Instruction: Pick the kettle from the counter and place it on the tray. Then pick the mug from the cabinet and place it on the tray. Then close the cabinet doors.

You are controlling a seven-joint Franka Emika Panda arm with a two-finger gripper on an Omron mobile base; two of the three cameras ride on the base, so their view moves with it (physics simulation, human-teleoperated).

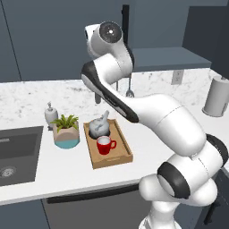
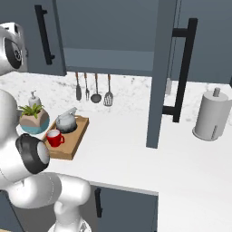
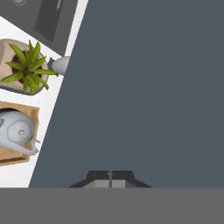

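Hand view: tray [image 3: 17,114] edge-cropped.

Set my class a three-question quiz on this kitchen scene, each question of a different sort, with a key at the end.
1. True or false: the kettle and the mug both sit on the tray.
2. Which stands between the soap dispenser and the tray on the counter? A) paper towel roll B) potted plant C) bowl
3. In the right base view, is the right cabinet door open or closed?

Key: 1 true; 2 B; 3 open, swung out over the counter.
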